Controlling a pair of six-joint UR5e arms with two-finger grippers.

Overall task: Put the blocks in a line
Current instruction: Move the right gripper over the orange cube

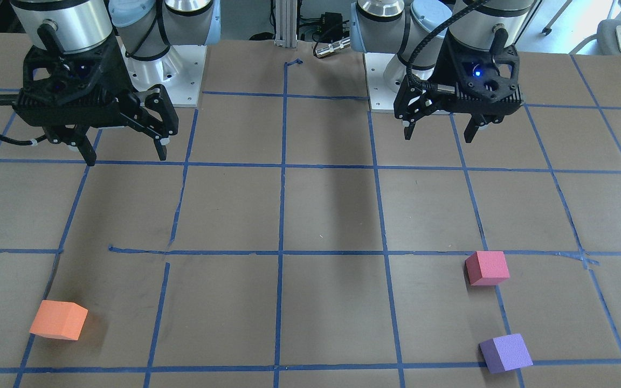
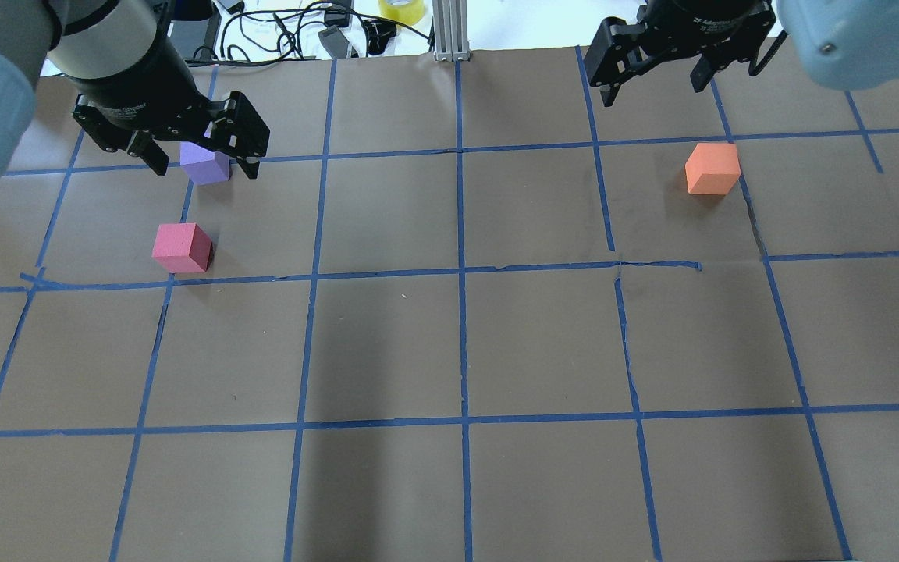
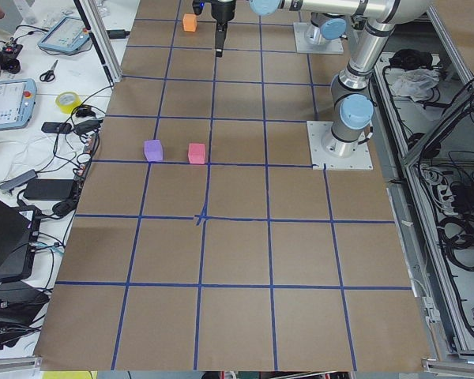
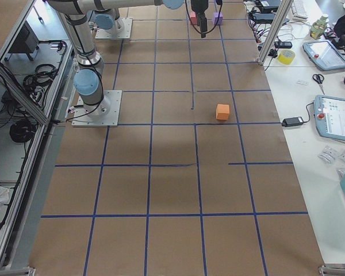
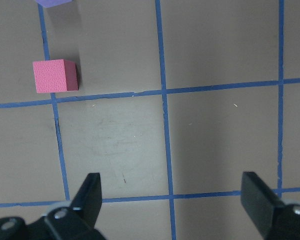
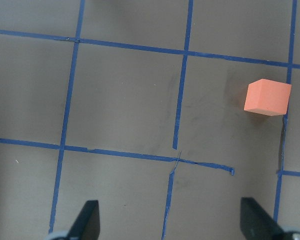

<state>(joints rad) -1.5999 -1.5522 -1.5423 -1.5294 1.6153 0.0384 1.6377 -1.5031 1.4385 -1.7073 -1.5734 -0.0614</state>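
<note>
- Currently the left gripper [image 1: 439,134] hangs above the table [image 1: 332,215] on the robot's left side, close to the robot's base, with its fingers spread wide and released, gripping nothing
- Likewise the right gripper [image 1: 126,156] hangs on the robot's right side, fingers apart and empty
- The pinkish-red block [image 1: 487,268] sits flat on the table on the left side, out away from the base, with one corner on a line of the blue tape grid [image 1: 282,215]
- The purple block [image 1: 505,353] lies farther from the robot than the pinkish-red one, near it but apart, also beside a tape line
- The orange block [image 1: 58,319] rests on the right side, far out from the base, well apart from the other two and turned askew to the grid
- Neither gripper touches any block; in the left wrist view the pinkish-red block lies ahead of the open fingers and the purple one is cut by the top edge
</note>
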